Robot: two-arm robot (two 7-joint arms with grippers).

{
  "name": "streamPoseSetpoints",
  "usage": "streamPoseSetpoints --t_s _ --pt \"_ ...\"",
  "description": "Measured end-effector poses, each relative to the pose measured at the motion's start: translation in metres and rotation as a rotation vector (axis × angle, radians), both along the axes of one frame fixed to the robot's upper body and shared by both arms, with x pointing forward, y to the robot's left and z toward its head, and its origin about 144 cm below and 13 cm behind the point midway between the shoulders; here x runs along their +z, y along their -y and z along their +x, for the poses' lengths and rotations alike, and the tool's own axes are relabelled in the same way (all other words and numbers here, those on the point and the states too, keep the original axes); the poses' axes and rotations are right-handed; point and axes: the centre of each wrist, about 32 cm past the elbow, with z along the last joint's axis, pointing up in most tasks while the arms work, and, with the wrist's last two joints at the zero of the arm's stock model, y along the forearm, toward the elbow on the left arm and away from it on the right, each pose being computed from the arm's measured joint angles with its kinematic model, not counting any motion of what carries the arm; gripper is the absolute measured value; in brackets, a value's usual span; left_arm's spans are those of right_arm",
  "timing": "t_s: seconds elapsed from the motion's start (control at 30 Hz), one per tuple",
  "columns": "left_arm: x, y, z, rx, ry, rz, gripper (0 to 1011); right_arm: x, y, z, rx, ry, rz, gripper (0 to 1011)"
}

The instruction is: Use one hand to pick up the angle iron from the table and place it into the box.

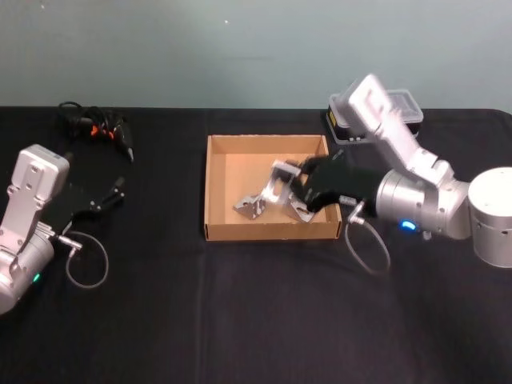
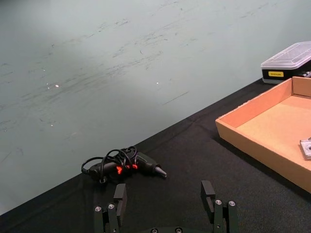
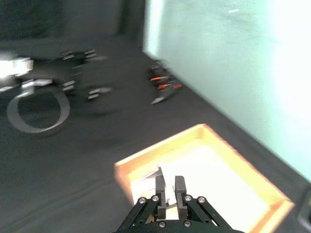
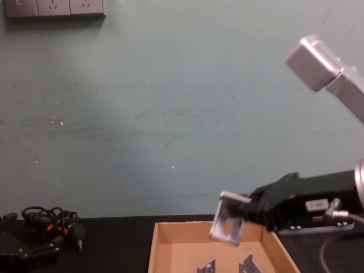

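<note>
From the head camera I see the table (image 1: 240,320), a flat black top against a pale green wall, with the box (image 1: 216,188) at its middle and a black plastic case (image 1: 404,112) with a clear lid just beyond the box's far right corner. A black tool with an orange mark and a coiled cord (image 1: 100,128) lies at the far left. My right gripper (image 1: 298,190) reaches in over the box's right side, its jaws closed on an angle iron (image 1: 278,186) held above the floor of the box; two more brackets (image 1: 252,206) lie inside the box. My left gripper (image 1: 112,194) sits low at the left, well apart from the box. The left wrist camera shows its fingers (image 2: 119,196) spread open over bare cloth, the corded tool ahead of them near the wall. In the right wrist camera, the box's bright floor lies beneath the nearly closed fingers (image 3: 179,187). From the chest camera, the right gripper holds the angle iron tilted, its lower part overlapping the box's far wall in view.
</note>
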Motion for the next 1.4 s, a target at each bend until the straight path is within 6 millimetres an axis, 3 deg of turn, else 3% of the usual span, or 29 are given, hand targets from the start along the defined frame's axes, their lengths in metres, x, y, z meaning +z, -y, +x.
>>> streamPoseSetpoints --t_s 0.37,0.87,1.4 --pt "0.0 0.0 0.0 0.0 0.0 0.0 1000 -0.01 0.009 0.022 -0.177 0.02 0.057 130" --pt "0.0 0.0 0.0 0.0 0.0 0.0 1000 -0.036 -0.006 0.064 -0.276 -0.019 0.04 130" --pt "0.0 0.0 0.0 0.0 0.0 0.0 1000 -0.053 -0.024 0.093 -0.286 -0.078 -0.004 130"
